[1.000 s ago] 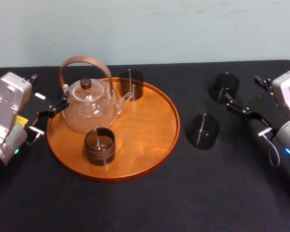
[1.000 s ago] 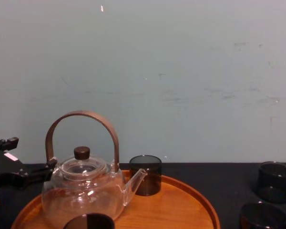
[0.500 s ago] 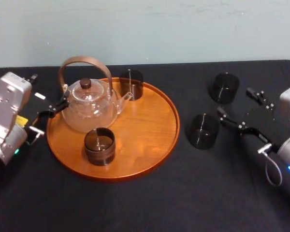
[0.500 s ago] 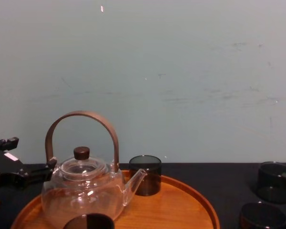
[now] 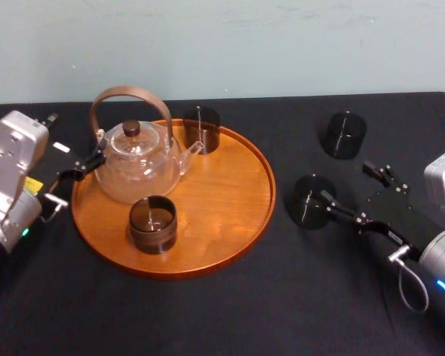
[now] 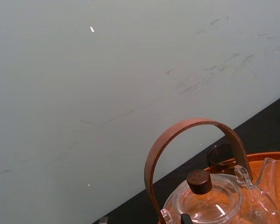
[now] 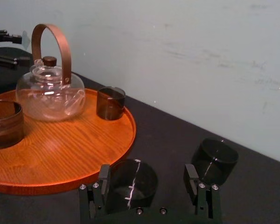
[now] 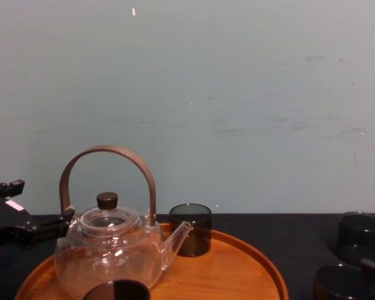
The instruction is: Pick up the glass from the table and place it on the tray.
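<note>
Two dark glasses stand on the black table (image 5: 230, 311): a near glass (image 5: 305, 204) (image 7: 130, 184) and a far glass (image 5: 343, 133) (image 7: 215, 158). My right gripper (image 5: 348, 183) (image 7: 147, 179) is open at the near glass, holding nothing. One fingertip (image 5: 328, 199) overlaps that glass; whether it touches it I cannot tell. In the right wrist view the glass sits just inside the gap, close to one finger. The round wooden tray (image 5: 237, 185) lies to the left. My left gripper (image 5: 76, 138) is parked open at the tray's left edge.
On the tray stand a glass teapot (image 5: 137, 167) with a brown handle and two more dark glasses (image 5: 202, 127) (image 5: 153, 222). The tray's front right is bare wood. A pale wall (image 8: 237, 94) rises behind the table.
My right gripper has moved away from the far glass toward me and left, to the near glass, staying open. The left arm and the tray's things have not moved.
</note>
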### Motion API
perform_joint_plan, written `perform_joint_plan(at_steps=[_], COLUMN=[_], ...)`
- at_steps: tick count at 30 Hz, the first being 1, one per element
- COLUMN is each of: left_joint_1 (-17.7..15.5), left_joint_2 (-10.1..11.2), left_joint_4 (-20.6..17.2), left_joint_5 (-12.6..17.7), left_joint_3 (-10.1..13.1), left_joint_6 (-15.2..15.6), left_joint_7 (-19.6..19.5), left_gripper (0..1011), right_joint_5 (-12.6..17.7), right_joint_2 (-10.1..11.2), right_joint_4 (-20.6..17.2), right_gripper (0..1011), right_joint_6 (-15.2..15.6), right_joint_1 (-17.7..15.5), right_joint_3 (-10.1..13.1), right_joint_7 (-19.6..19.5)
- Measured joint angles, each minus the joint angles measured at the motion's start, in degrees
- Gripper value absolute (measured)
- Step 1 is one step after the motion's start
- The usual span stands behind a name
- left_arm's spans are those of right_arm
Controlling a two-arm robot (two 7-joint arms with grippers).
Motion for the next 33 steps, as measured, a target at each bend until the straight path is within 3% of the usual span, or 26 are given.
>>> perform_joint_plan(at_steps=[33], left_joint_1=[0.00], left_joint_2=[0.00], left_joint_4=[0.00], left_joint_5=[0.00], left_joint_3=[0.00], left_joint_6=[0.00], left_joint_7=[0.00], left_gripper=[1010], right_joint_5=[-1.88], right_joint_2=[-4.82], right_joint_4=[5.05], right_gripper=[1002], right_joint_6=[1.27], right_joint_1=[0.47], right_joint_3=[1.49], right_joint_7=[5.99])
